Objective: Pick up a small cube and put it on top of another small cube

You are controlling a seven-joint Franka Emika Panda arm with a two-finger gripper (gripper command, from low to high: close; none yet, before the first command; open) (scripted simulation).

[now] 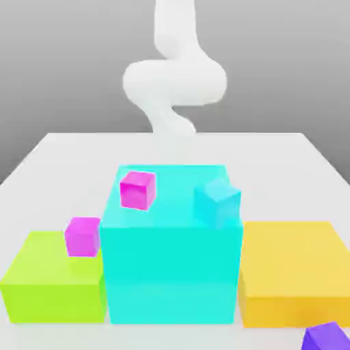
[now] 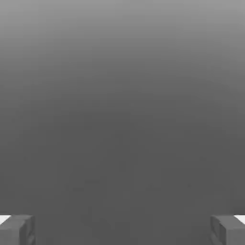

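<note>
From the exterior view you get the whole layout: a white table [image 1: 61, 154] carrying three big blocks in a row. The tall cyan block [image 1: 171, 263] sits in the middle, with the lime block [image 1: 51, 284] touching it on the exterior view's left and the yellow block [image 1: 297, 270] on its right. Taking the cyan block's top face as a clock, a small magenta cube [image 1: 137, 189] rests at about 9 o'clock and a small cyan cube [image 1: 217, 202] at about 3. A second magenta cube [image 1: 83, 236] sits on the lime block, close to the cyan block's side. The small purple cube [image 1: 329, 337] lies on the table in front of the yellow block, at roughly 5 o'clock from the cyan block, partly cut by the frame edge. The white arm [image 1: 174, 78] rises behind the blocks.

The hand view gives you the gripper [image 2: 122, 230]: its two grey fingertips [image 2: 16, 230] stand far apart, spread wide, gripping and touching nothing, with plain grey beyond.
</note>
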